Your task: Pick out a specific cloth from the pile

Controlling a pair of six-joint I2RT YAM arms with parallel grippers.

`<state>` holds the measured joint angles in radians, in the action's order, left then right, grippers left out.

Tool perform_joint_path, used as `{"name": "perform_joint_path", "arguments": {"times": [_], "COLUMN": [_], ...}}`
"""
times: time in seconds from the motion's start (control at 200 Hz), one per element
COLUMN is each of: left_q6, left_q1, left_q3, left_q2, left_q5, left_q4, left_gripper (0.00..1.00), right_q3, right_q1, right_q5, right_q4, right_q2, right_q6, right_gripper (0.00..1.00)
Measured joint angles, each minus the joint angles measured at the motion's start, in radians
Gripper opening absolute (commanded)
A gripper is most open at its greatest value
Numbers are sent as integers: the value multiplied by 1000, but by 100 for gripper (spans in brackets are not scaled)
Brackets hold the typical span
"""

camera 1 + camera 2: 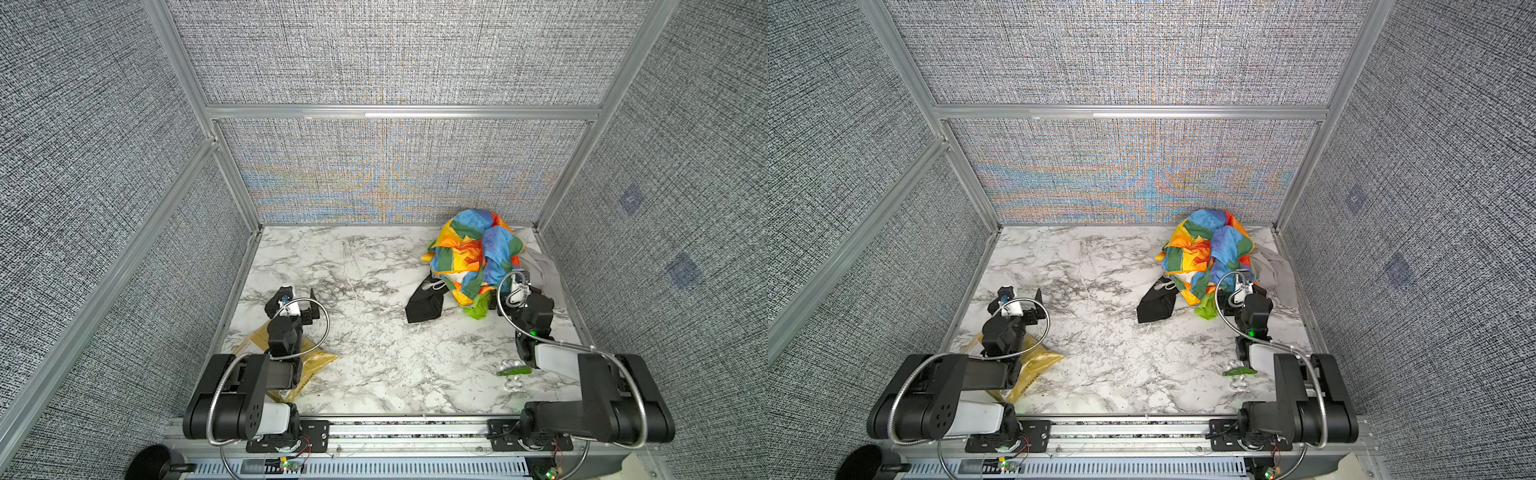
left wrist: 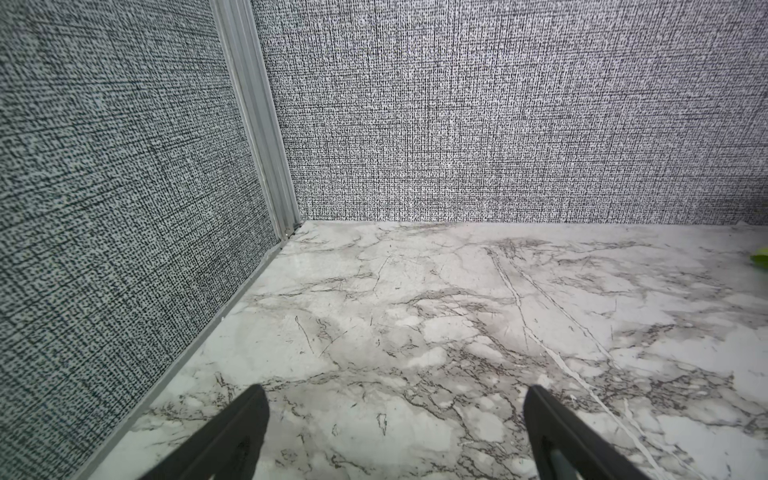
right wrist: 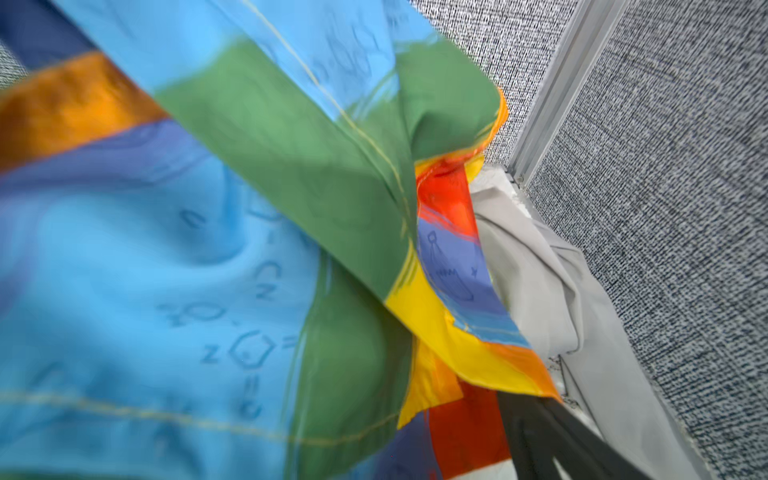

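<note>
The pile [image 1: 473,253] [image 1: 1208,249] sits at the back right of the marble table: a rainbow patchwork cloth on top, a black cloth [image 1: 426,305] at its left and a grey cloth [image 1: 540,270] [image 3: 540,270] at its right. The cloth [image 1: 478,308] [image 1: 1205,309] shows only as a lime-green fold under the pile's near edge. My right gripper [image 1: 515,286] is pushed into the pile just right of that fold, open. The rainbow cloth drapes over it, so one dark finger [image 3: 536,432] shows. My left gripper [image 1: 298,293] [image 2: 395,399] stands open over bare marble.
A yellow plastic packet [image 1: 309,365] lies under the left arm near the front left. A small green and clear item [image 1: 515,370] lies by the right arm's base. Grey walls with metal posts enclose the table; the pile is close to the back-right corner.
</note>
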<state>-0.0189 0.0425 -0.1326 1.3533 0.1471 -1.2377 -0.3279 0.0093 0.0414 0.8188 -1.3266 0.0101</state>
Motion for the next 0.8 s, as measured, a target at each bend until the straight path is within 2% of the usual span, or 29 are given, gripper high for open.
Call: {"name": "perform_joint_path", "arguments": {"times": [0.255,0.495,0.66,0.801], "left_q6": [54,142,201,225], "left_q1": [13,91,182,245], "left_q3": [-124,-321,-532,-697], "left_q2": [-237,-313,-294,-265], "left_q5": [22,-7,-108,-239], "left_q4": [307,584,813,977], "left_gripper": [99,99,99,99], "right_q3": [-17,-98,-170,-253], "right_q1": [89,230,332,378], "right_q5": [84,204,252,248], "right_q4": [-245,-498,-628,-697], "right_q2": [188,350,414,386], "right_q6": [0,41,58,70], "right_gripper": [99,99,99,99]}}
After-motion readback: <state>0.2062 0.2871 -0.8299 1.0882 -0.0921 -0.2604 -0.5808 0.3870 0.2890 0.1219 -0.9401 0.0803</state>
